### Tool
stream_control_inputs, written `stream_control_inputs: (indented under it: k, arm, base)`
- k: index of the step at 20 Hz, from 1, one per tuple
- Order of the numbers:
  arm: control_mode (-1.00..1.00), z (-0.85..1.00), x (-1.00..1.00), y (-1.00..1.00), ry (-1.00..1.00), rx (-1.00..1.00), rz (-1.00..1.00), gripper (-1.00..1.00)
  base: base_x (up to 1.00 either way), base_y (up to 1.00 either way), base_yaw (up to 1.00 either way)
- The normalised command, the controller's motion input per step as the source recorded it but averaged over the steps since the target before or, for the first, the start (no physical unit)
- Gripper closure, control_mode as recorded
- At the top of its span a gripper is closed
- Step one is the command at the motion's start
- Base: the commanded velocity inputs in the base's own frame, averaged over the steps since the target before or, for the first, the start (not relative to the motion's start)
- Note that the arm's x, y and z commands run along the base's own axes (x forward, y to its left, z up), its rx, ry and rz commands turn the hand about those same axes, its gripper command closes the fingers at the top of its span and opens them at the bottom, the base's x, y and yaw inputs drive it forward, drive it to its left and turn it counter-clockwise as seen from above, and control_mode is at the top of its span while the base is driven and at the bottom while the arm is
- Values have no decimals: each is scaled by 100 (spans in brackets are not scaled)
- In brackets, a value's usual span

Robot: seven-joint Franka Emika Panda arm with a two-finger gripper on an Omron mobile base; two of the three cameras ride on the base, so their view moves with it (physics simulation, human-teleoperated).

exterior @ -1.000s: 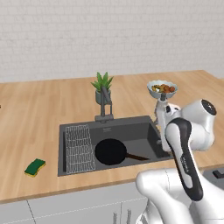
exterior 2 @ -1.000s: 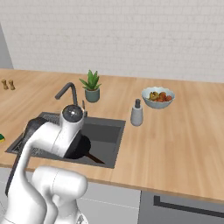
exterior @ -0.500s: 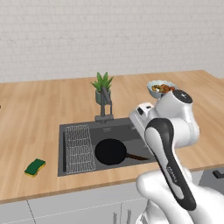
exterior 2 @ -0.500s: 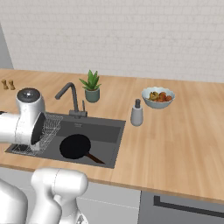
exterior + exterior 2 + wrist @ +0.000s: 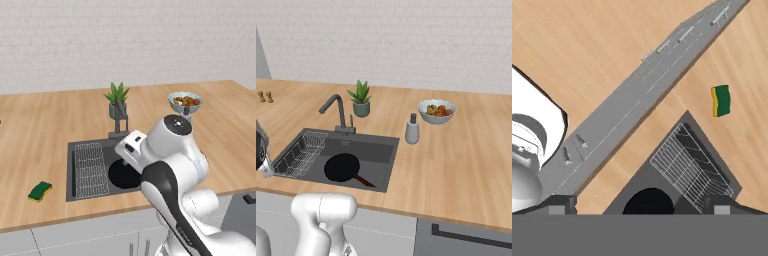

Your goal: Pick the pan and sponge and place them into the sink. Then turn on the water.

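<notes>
My claw [image 5: 640,204] hangs above the sink [image 5: 378,145], fingertips spread apart and holding nothing. The black pan [image 5: 342,167] lies in the basin beside the wire rack [image 5: 302,154]. The green sponge [image 5: 40,191] rests on the wooden tabletop [image 5: 35,145], left of the sink.

The table [image 5: 466,165] is seen as pale wood with a fine grain and a matt finish. The sink [image 5: 378,145] looks dark grey, smooth and dull; its rack [image 5: 302,152] is thin metal wire. The pan [image 5: 342,167] appears matt black. The sponge [image 5: 40,191] shows a green top over yellow. A white brick wall [image 5: 406,40] is seen behind.
</notes>
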Motion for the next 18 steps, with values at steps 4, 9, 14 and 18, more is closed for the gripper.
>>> stream_control_inputs:
  k: [4,9,14,18]
  arm:
    - [-100,17,-9,64,0,-19,48,-100]
    - [-100,3,1,58,0,-4,31,-100]
    - [-100,-10,28,84,0,-8,5,-100]
    - [-100,-16,46,90,0,-11,0,-100]
  base:
    - [0,0,0]
    - [0,0,0]
    - [0,0,0]
    - [0,0,0]
